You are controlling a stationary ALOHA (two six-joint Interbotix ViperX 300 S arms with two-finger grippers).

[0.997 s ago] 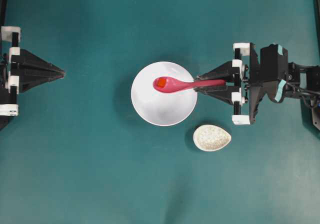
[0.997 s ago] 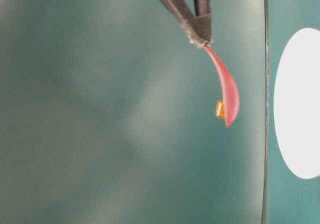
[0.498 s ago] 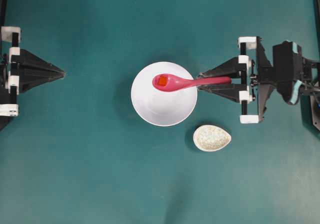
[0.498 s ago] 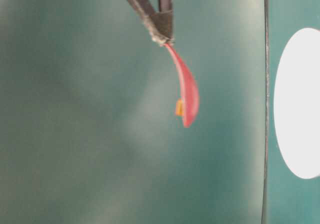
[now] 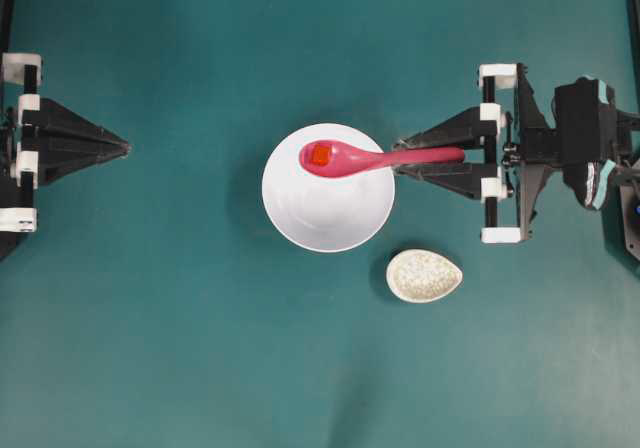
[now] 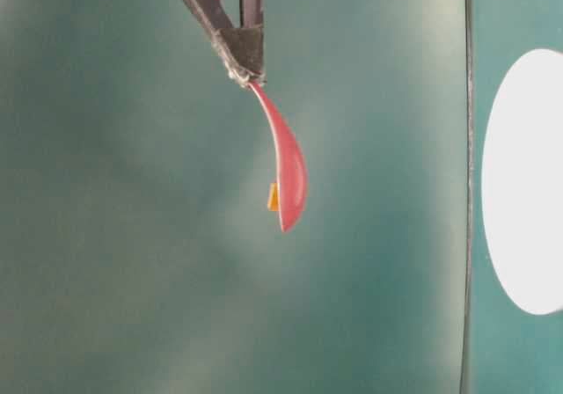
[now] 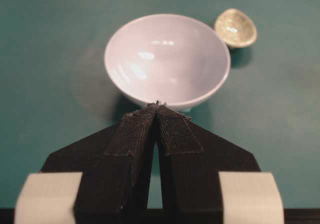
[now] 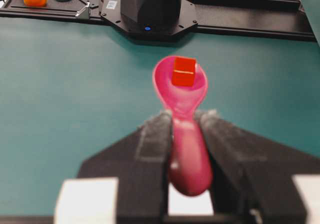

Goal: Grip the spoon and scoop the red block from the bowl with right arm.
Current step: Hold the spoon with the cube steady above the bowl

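Observation:
My right gripper (image 5: pixel 404 160) (image 8: pixel 184 115) is shut on the handle of the pink spoon (image 5: pixel 372 157) (image 8: pixel 184 109). The spoon's scoop holds the red block (image 5: pixel 320 154) (image 8: pixel 184 71) and hangs in the air over the far part of the white bowl (image 5: pixel 300 213). In the table-level view the spoon (image 6: pixel 286 170) hangs from the gripper (image 6: pixel 244 55) with the block (image 6: pixel 273 197) on its left side. The bowl (image 7: pixel 125 74) looks empty in the left wrist view. My left gripper (image 5: pixel 125 148) (image 7: pixel 157 105) rests shut at the left edge, pointing at the bowl.
A beige speckled egg-shaped dish (image 5: pixel 424 275) (image 7: pixel 236 27) lies on the teal table just right of and nearer than the bowl. The other arm's black base (image 8: pixel 150 9) stands at the far edge in the right wrist view.
The right gripper has risen and drawn back slightly to the right with the spoon. The spoon has levelled out, the block still in its scoop. The left arm has not moved.

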